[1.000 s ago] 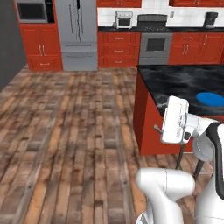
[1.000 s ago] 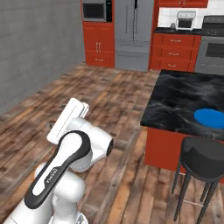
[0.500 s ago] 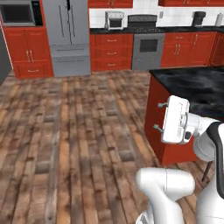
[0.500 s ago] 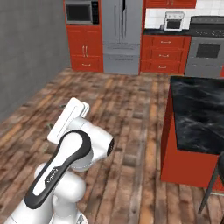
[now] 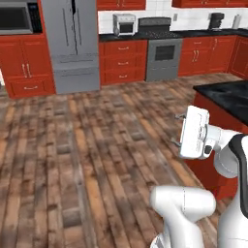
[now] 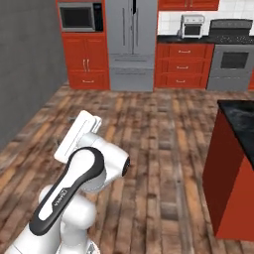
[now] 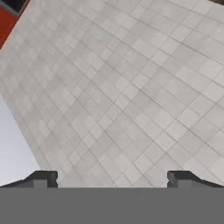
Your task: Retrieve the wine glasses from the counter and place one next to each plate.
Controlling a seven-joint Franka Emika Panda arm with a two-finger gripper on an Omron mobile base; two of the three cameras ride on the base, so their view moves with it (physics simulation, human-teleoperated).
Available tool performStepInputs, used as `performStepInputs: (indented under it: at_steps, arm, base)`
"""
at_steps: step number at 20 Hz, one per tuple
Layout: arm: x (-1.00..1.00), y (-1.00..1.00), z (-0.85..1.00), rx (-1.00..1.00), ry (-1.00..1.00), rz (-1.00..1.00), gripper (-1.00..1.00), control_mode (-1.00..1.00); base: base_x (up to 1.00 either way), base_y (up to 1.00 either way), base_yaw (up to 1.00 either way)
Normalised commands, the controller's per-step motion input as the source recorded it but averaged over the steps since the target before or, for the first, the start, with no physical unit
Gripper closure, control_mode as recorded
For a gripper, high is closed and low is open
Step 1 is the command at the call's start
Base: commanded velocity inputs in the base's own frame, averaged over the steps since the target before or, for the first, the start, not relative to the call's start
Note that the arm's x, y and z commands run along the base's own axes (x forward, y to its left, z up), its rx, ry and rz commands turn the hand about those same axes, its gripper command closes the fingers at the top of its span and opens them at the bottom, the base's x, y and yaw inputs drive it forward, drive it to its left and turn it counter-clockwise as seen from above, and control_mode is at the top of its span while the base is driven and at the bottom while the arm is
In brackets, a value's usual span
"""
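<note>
A: Where does the robot stand relative to the island (image 5: 227, 99)?

B: Just off its near corner, on the wood floor (image 5: 92, 145). The gripper (image 7: 112, 178) is raised and tucked, fingertips (image 7: 43, 178) set wide apart with nothing between them, facing a pale tiled surface.

A: And the wine glasses?

B: Too small to tell. Beyond the island, the counter (image 5: 203, 33) runs along the back wall beside the stove (image 5: 163, 59), carrying a toaster oven (image 5: 124, 24) and a coffee maker (image 5: 216, 20).

A: So the step is driving over?

B: Likely. The base should stop square to that counter, clear of the island's corner, before the arm unfolds toward any stem.
</note>
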Motion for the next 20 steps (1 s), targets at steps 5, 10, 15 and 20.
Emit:
performStepInputs:
  at_steps: [5,10,15,20]
  arm:
    - [0.0,0.0,0.0,0.0,0.0,0.0,-1.0,1.0]
    - [0.0,0.0,0.0,0.0,0.0,0.0,-1.0,1.0]
    - [0.0,0.0,0.0,0.0,0.0,0.0,-1.0,1.0]
    - [0.0,0.0,0.0,0.0,0.0,0.0,-1.0,1.0]
  base:
    - [1.0,0.98,-0.26]
    - [1.0,0.78,-0.2]
    - [1.0,0.43,-0.11]
    - [1.0,-0.03,-0.01]
